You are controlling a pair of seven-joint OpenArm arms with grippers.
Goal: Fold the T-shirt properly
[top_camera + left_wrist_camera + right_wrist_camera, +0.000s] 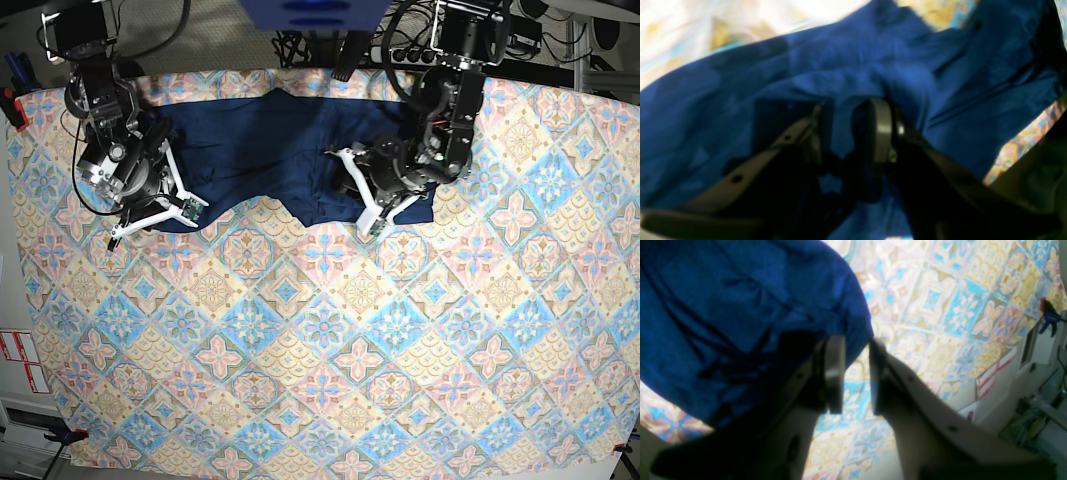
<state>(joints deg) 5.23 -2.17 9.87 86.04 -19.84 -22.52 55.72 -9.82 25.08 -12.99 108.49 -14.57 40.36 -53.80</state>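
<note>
The shirt [290, 150] lies spread, creased, at the tablecloth's [330, 350] far edge; it is judged thin, light and limp, best taken at hem corners. No cloth is pinched in the left gripper [853, 130]. The right gripper [855, 373] stands part-open at the hem, seemingly holding nothing.

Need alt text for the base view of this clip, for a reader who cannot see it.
Seen from above, a dark blue T-shirt lies rumpled at the far edge of a pastel tile-patterned tablecloth. The right hand sits at the shirt's near left corner, the left hand over the right part of the shirt.
</note>
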